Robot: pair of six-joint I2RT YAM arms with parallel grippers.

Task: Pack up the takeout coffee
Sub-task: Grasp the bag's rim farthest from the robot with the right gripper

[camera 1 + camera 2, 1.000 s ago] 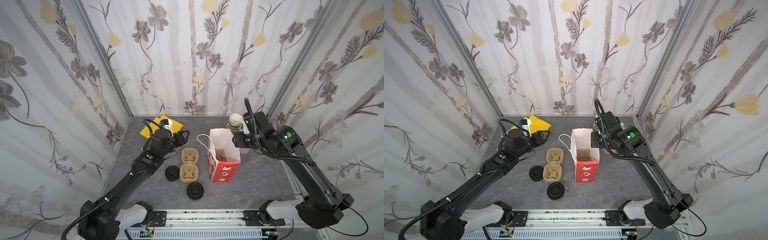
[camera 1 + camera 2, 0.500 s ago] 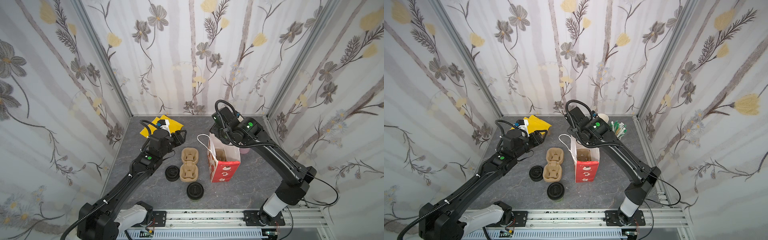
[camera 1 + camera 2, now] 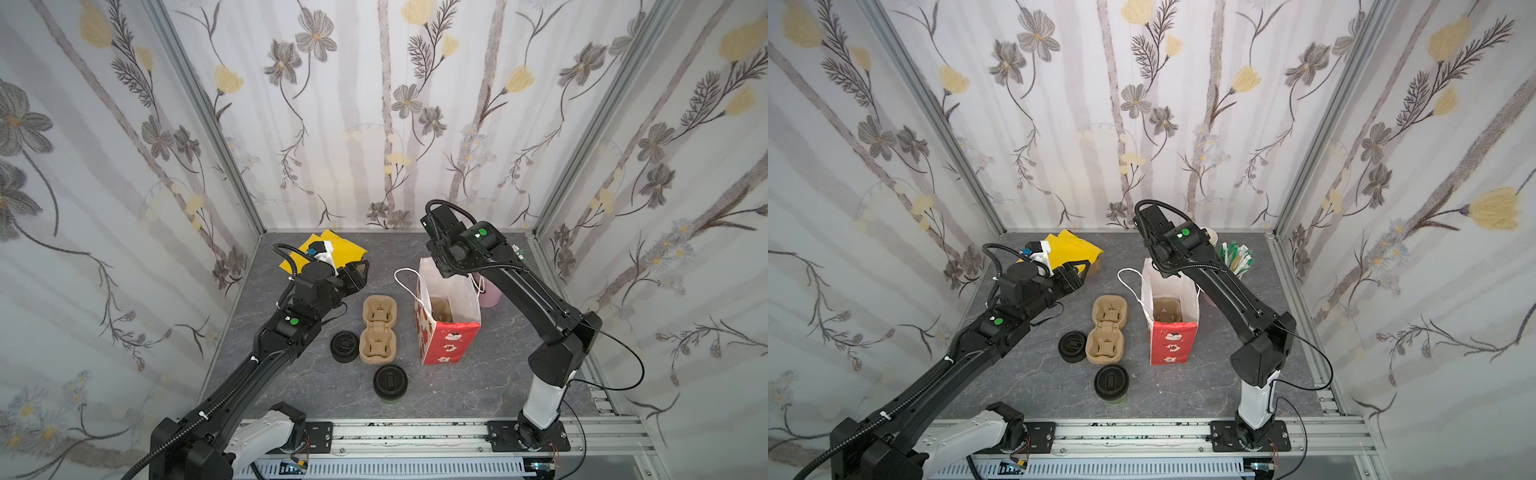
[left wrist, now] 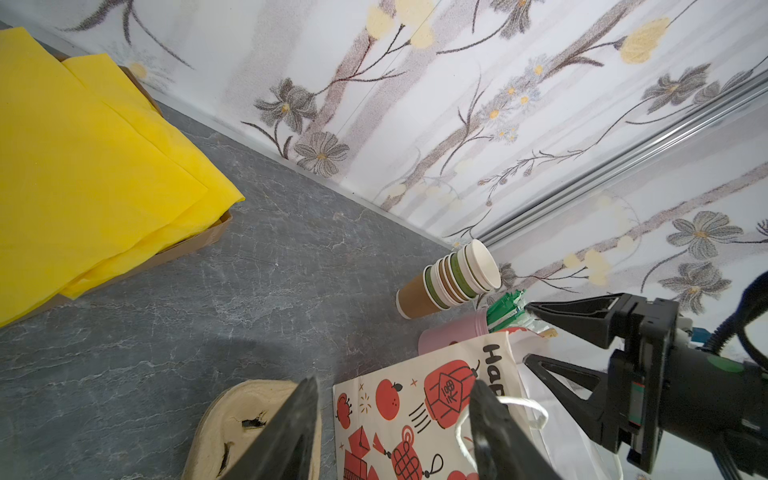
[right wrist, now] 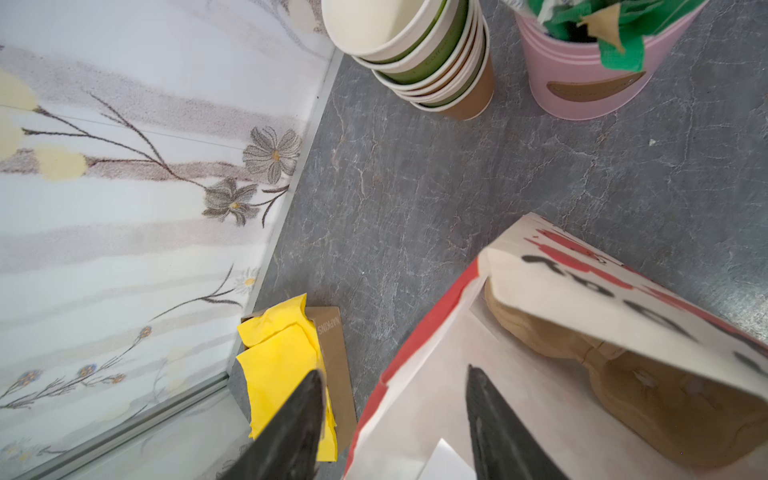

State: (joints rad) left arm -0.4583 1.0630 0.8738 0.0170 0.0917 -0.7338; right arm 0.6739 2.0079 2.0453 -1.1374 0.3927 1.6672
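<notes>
Though half-hidden — cup carrier [image 3: 439, 308] in bag [image 3: 446, 345]

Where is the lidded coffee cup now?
In both top views the lidded coffee cup stands front centre, by the nearer cardboard carrier, left of the red bag.

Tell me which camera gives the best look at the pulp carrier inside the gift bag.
The right wrist view: the carrier sits close up in the open bag. Both top views show it small, down inside the bag. The left wrist view shows only the bag's printed outside.
</notes>
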